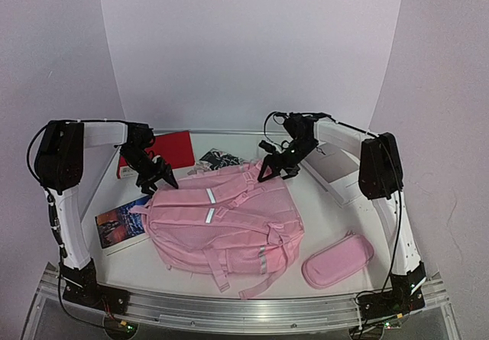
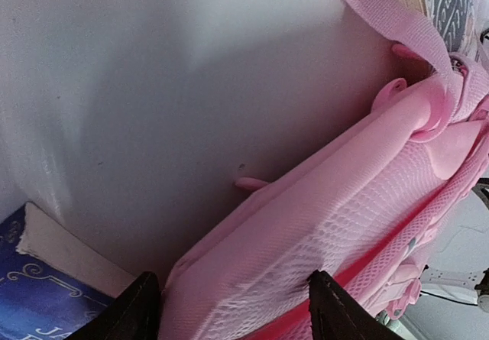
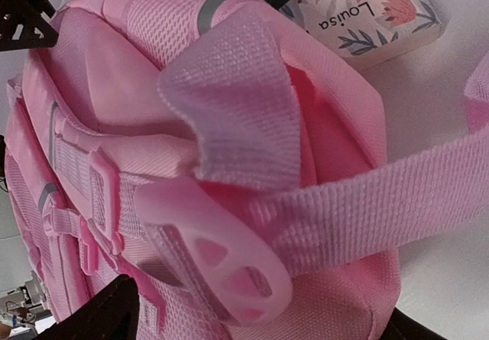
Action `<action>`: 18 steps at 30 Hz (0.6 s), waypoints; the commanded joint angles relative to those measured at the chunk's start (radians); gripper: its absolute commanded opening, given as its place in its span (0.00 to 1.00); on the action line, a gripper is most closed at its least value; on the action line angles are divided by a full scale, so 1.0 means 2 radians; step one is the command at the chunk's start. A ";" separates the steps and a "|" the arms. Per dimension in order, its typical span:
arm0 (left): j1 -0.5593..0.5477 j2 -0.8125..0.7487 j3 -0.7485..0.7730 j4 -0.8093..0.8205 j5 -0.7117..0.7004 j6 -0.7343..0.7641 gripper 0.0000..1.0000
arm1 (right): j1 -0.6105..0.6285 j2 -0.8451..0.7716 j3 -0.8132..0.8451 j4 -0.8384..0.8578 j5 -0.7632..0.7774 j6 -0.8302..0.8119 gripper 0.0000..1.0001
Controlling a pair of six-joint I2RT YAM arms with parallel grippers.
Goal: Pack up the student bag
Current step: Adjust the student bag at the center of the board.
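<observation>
Left claw (image 2: 237, 306) has its jaws spread across the mesh side edge of the student bag (image 1: 221, 221), which lies flat in the middle of the tabletop (image 1: 313, 202). Right claw (image 3: 260, 321) is spread the same way around the bag's edge, by a strap's plastic buckle. Neither looks pinched shut.

The likely fault is closing on loose mesh or webbing alone, so the fabric slides out or the bag sags. Farther out, the blue book (image 2: 46, 294) and floral book (image 3: 367, 11) lie just beside the bag, and a dragging pull could shove them.
</observation>
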 commanded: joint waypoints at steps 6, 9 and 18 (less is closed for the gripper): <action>-0.008 -0.041 0.102 -0.030 0.020 -0.005 0.01 | -0.003 -0.028 0.096 0.000 -0.016 0.022 0.16; -0.008 -0.067 0.147 -0.055 0.009 -0.005 0.00 | -0.004 -0.064 0.106 0.001 -0.025 0.025 0.01; -0.008 -0.089 0.363 -0.087 -0.083 0.013 0.00 | -0.008 -0.124 0.194 0.109 0.043 0.012 0.00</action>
